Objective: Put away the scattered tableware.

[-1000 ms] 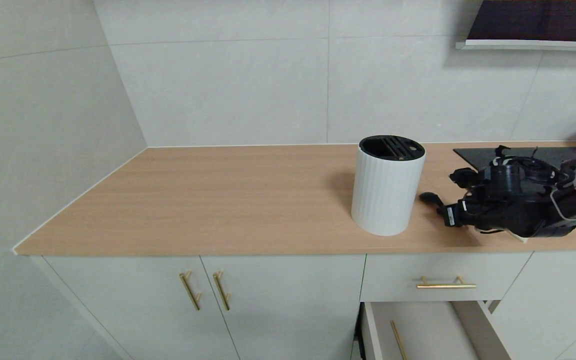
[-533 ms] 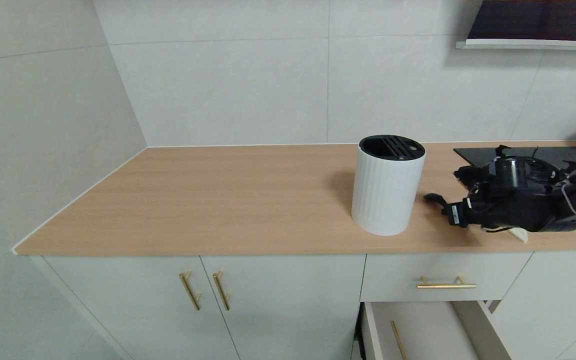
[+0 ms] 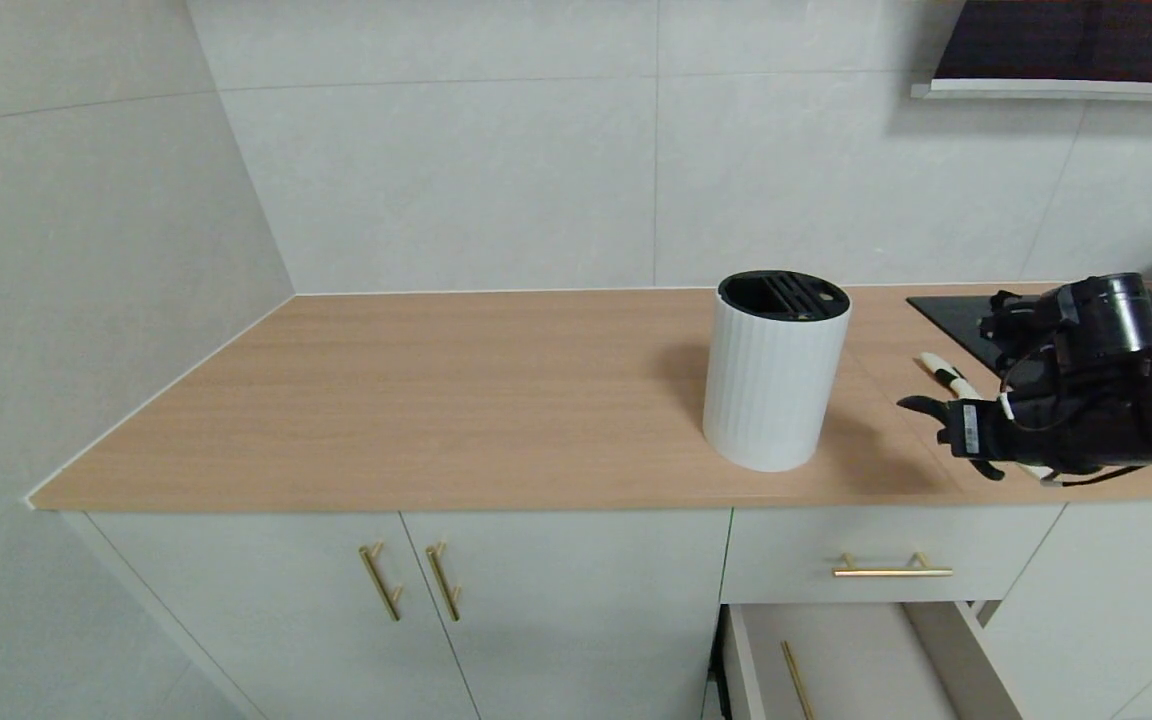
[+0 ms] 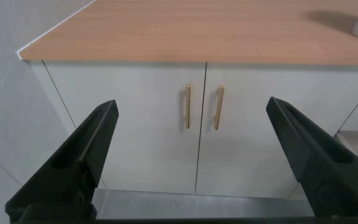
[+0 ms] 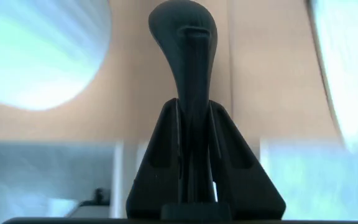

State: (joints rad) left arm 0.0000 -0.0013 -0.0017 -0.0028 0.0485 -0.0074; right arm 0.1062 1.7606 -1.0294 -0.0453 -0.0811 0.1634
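Note:
A white ribbed holder (image 3: 774, 385) with a black slotted top stands on the wooden counter (image 3: 456, 400). To its right, just above the counter, my right gripper (image 3: 948, 420) is shut on a dark utensil handle (image 3: 914, 404) whose rounded end (image 5: 184, 31) points toward the holder. The rest of that utensil is hidden. A white utensil (image 3: 944, 372) with a dark band lies on the counter behind the gripper and is partly covered by it. My left gripper (image 4: 191, 109) is open and low, in front of the cabinet doors (image 4: 201, 118).
A black cooktop (image 3: 951, 312) is set into the counter at the far right, under a range hood (image 3: 1066, 50). Below the counter's right part a drawer (image 3: 836, 660) stands pulled out. Tiled walls close the counter's back and left.
My right gripper has lifted and drawn back to the right with the dark handle, away from the holder. The white utensil on the counter has come into sight.

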